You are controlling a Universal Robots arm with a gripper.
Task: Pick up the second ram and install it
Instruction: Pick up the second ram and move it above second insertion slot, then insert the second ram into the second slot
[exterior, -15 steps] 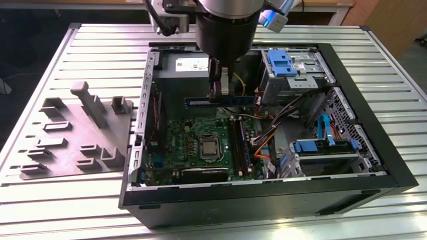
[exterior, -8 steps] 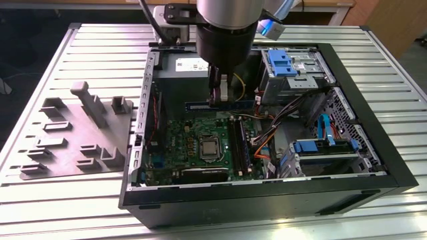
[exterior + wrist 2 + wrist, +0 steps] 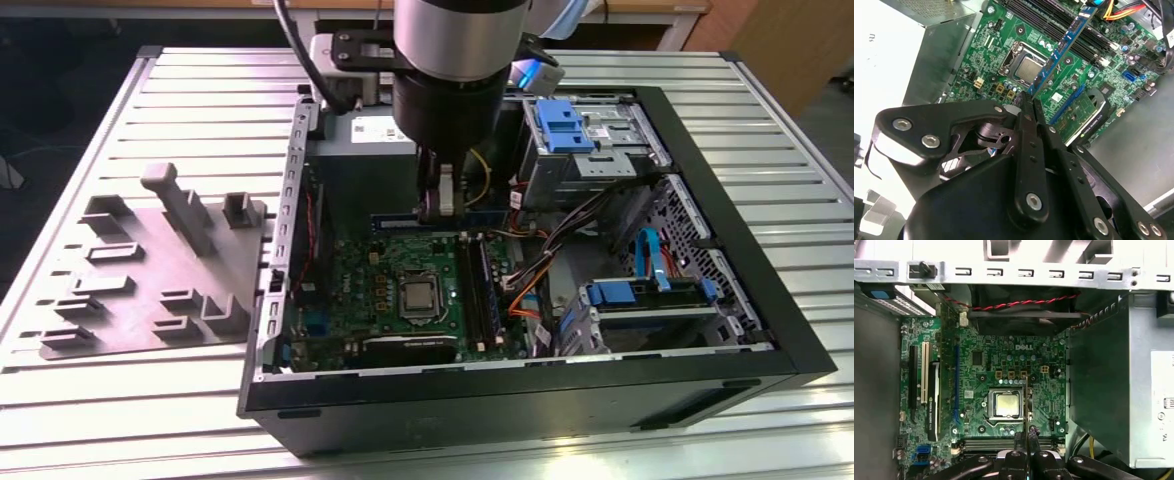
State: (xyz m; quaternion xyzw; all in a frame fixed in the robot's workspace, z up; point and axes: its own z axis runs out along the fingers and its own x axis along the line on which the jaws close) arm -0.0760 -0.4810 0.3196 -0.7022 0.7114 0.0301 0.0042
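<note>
Ram (image 3: 1063,45): held in the hand (image 3: 1027,98), inside the open case (image 3: 534,395), up over the board (image 3: 1004,355). We see it edge-on in both wrist views, a thin blue strip running out from the fingertips over the CPU (image 3: 1006,405).

Hand: clamped on the ram, fingers pinched flat against its two faces. Grip looks to sit near the middle of the stick, though the angle is poor and we won't swear to it.

Slots (image 3: 1054,27): dark rows just beside the CPU. As held, the ram lies crosswise to them, not along them.

Cables (image 3: 534,275): orange and dark bundle close by the slots.

Outside: case stands on the ribbed surface (image 3: 134,410); grey fixture (image 3: 147,285) beside it, on the exterior view's left.

Risks, as we judge them:
- Pressed down skewed, the ram could jam or stress the slot.
- A grip off centre would let the far end tip or slip.
- The stick or fingers could snag the cables.
</note>
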